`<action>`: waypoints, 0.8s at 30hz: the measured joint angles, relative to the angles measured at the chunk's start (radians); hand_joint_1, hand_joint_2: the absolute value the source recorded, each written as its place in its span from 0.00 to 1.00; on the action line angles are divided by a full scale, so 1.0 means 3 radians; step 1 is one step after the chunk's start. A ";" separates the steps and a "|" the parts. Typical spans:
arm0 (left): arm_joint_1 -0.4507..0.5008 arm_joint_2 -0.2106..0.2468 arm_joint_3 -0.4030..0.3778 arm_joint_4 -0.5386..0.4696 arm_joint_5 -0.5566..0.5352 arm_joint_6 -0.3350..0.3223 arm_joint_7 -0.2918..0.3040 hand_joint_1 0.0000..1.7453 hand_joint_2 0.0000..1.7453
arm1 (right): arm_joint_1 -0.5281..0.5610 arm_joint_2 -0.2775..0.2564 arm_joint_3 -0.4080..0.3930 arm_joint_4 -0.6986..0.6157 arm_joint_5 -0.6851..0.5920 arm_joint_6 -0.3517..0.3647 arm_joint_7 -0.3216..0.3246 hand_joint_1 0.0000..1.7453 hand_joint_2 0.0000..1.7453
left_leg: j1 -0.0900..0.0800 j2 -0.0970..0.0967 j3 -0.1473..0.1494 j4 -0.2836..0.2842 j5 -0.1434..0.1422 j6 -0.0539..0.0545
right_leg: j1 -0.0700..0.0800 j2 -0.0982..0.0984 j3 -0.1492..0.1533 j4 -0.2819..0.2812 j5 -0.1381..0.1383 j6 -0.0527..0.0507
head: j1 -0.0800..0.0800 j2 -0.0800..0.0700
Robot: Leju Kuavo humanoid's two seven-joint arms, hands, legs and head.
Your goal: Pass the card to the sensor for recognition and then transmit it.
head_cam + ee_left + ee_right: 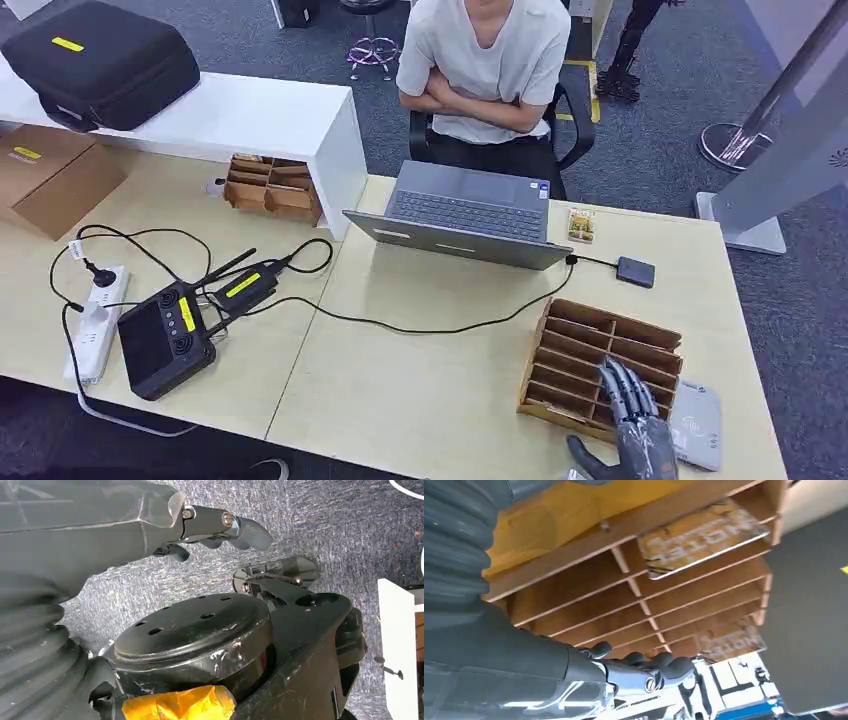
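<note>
Grey right hand [634, 428] with dark fingers, ribbed grey wrist cover

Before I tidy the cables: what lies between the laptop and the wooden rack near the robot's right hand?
In the head view, a black cable crosses bare tabletop between laptop and rack.

Left robot hand [220, 527]: enters beside the grey ribbed cover, a finger stretched out, the tips of other digits showing beneath it, nothing in them.
Floor: grey speckled carpet [325, 525] lies beyond the hand.
White panel [397, 645]: stands upright on the carpet, with brown wood showing just past it.
White cable [407, 487]: a curved piece lies on the carpet, well apart from the hand.
</note>
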 joint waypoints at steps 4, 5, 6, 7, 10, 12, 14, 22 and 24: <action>0.0000 0.0000 0.0000 0.0000 0.0000 0.0000 0.0000 0.00 1.00 | 0.0000 0.0011 -0.0014 0.0042 0.0000 0.0000 0.0000 0.00 1.00 | 0.0000 0.0000 0.0000 0.0000 0.0000 0.0000 | 0.0000 0.0000 0.0000 0.0000 0.0000 0.0000 | 0.0000 0.0000; 0.0000 0.0000 0.0000 0.0000 0.0000 0.0000 0.0000 0.00 1.00 | 0.0001 0.0011 -0.0016 0.0050 0.0000 -0.0001 0.0000 0.00 1.00 | 0.0000 0.0000 0.0000 0.0000 0.0000 0.0000 | 0.0000 0.0000 0.0000 0.0000 0.0000 0.0000 | 0.0001 0.0000; 0.0000 0.0000 0.0000 0.0000 0.0000 0.0000 0.0000 0.00 1.00 | 0.0000 0.0013 -0.0022 0.0058 0.0000 0.0000 -0.0001 0.00 1.00 | 0.0000 0.0000 0.0000 0.0000 0.0000 0.0000 | 0.0000 0.0000 0.0000 0.0000 0.0000 0.0000 | 0.0000 0.0000; 0.0000 0.0000 0.0000 0.0000 0.0000 0.0000 0.0000 0.00 1.00 | 0.0001 0.0015 -0.0031 0.0066 0.0000 0.0000 -0.0001 0.00 1.00 | 0.0000 0.0000 0.0000 0.0000 0.0000 0.0000 | 0.0000 0.0000 0.0000 0.0000 0.0000 0.0000 | 0.0001 0.0000; 0.0000 0.0000 0.0000 0.0000 0.0000 0.0000 0.0000 0.00 1.00 | 0.0000 0.0020 -0.0039 0.0084 0.0000 -0.0001 -0.0005 0.00 1.00 | 0.0000 0.0000 0.0000 0.0000 0.0000 0.0000 | 0.0000 0.0000 0.0001 0.0000 0.0000 0.0000 | 0.0000 0.0000; 0.0000 0.0000 -0.0001 -0.0001 0.0000 0.0000 0.0000 0.00 1.00 | 0.0000 0.0024 -0.0051 0.0095 0.0000 -0.0001 -0.0006 0.00 1.00 | 0.0000 0.0000 0.0000 0.0000 0.0000 0.0000 | 0.0000 0.0000 0.0001 0.0000 0.0000 0.0000 | 0.0001 0.0000; 0.0000 0.0000 -0.0001 0.0000 0.0000 0.0000 0.0000 0.00 1.00 | -0.0001 0.0027 -0.0058 0.0102 0.0000 -0.0001 -0.0013 0.00 1.00 | 0.0000 0.0000 0.0000 0.0000 0.0000 0.0000 | 0.0000 0.0000 0.0001 0.0000 0.0000 0.0000 | 0.0000 0.0000; -0.0001 0.0001 -0.0001 -0.0001 0.0000 0.0000 0.0001 0.00 1.00 | -0.0001 0.0038 -0.0062 0.0109 0.0003 -0.0001 -0.0020 0.00 1.00 | 0.0000 0.0000 0.0001 0.0000 0.0000 0.0000 | 0.0000 0.0000 0.0001 0.0000 0.0000 0.0000 | 0.0000 0.0000; -0.0001 0.0001 -0.0001 -0.0001 0.0000 0.0000 0.0004 0.00 1.00 | -0.0001 0.0042 -0.0064 0.0111 -0.0001 -0.0001 -0.0022 0.00 1.00 | 0.0000 0.0000 0.0001 0.0000 0.0000 0.0000 | 0.0000 0.0000 0.0001 0.0000 0.0000 0.0000 | 0.0001 0.0000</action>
